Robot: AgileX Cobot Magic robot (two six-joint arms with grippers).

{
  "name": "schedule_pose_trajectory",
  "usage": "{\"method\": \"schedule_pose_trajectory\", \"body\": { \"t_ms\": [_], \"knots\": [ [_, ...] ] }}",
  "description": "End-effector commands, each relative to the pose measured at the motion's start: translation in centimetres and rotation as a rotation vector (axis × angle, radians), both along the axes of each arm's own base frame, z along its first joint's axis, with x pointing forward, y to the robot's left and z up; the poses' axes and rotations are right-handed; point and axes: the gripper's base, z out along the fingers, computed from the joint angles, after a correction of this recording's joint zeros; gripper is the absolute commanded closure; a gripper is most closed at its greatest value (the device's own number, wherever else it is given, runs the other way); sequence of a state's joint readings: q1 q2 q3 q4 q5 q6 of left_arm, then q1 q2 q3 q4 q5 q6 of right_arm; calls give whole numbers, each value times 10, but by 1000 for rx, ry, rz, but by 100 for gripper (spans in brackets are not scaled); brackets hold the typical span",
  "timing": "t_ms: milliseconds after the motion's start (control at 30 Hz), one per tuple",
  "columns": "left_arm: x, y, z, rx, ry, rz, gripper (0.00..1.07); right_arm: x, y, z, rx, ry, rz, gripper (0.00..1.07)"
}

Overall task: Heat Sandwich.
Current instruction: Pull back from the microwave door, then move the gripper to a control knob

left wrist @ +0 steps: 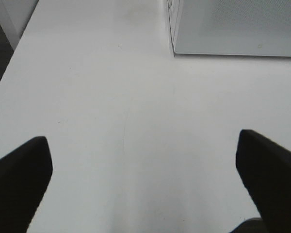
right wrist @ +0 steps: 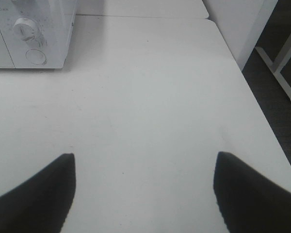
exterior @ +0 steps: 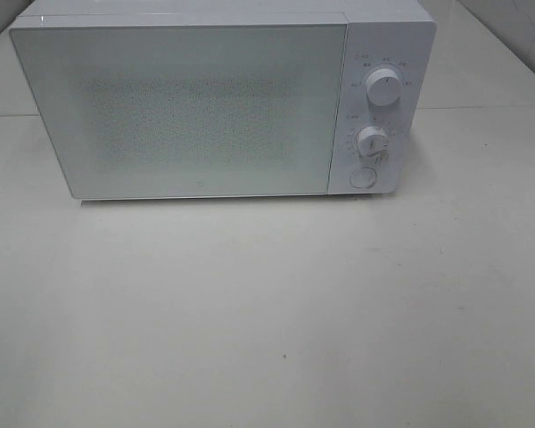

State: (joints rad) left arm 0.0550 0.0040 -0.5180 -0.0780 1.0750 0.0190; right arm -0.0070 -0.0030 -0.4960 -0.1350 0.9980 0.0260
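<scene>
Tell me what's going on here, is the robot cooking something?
Nothing is being handled. A white microwave sits on the table with its door shut. The left gripper and the right gripper both hang open above the table in front of it, holding nothing. No food is in view.

The boxy white microwave oven in the upper half of the frame has a smooth, glossy, glass-like door with a fine speckled dot mesh behind it. Its round white upper knob and lower knob look like smooth plastic. The white tabletop across the lower half is smooth with a soft sheen. The black fingers of the left gripper and right gripper look matt.
</scene>
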Motion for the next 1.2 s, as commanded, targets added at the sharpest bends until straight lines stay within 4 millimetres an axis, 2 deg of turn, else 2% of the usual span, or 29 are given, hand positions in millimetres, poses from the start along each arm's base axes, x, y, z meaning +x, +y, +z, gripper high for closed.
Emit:
{"method": "schedule_pose_trajectory", "body": {
  "t_ms": [33,1200],
  "knots": [
    [-5,-1,0,-3,-36,-2,9,-4,0,0,-17,-33,2,32],
    [-5,-1,0,-3,-33,-2,9,-4,0,0,-17,-33,2,32]
  ]
}}
